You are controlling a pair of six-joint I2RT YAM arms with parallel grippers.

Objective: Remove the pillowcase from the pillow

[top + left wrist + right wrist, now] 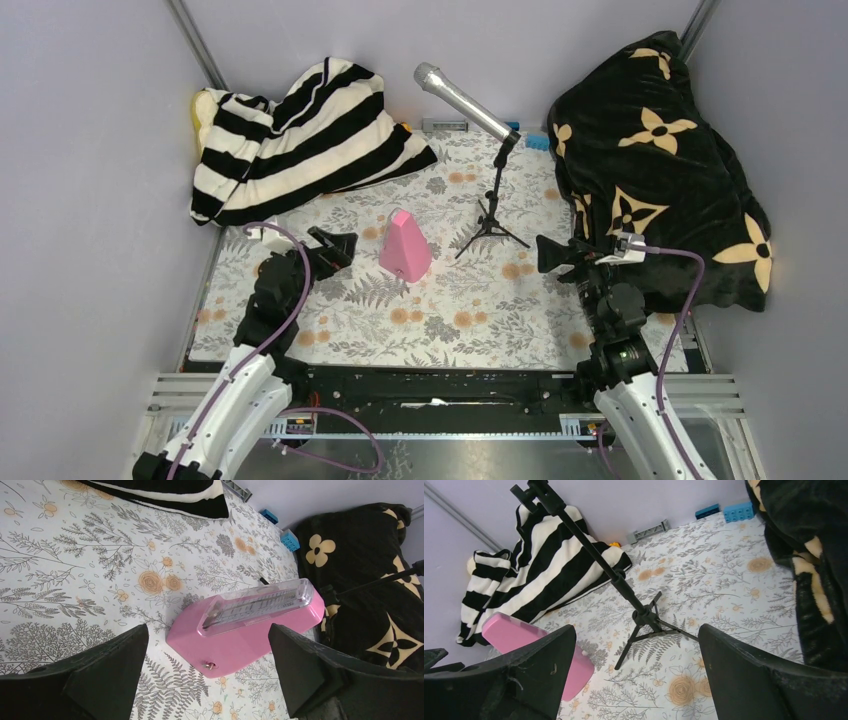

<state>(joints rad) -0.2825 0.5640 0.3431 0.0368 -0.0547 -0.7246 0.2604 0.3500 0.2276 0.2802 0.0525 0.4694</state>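
Note:
The black and cream striped pillowcase (300,140) lies bunched at the back left of the table. It also shows in the right wrist view (539,570) and at the top edge of the left wrist view (165,490). A small yellow and cream corner of the pillow (203,105) peeks out at its far left; the rest is hidden inside. My left gripper (340,248) is open and empty, high over the mat, well short of the pillowcase. My right gripper (553,255) is open and empty at the right, beside the black blanket.
A pink metronome (404,246) stands mid-table, just ahead of my left gripper (207,630). A microphone on a tripod stand (490,225) is right of it. A black blanket with tan flowers (660,170) fills the right. Blue bricks (537,142) and a grey brick (445,125) lie at the back wall.

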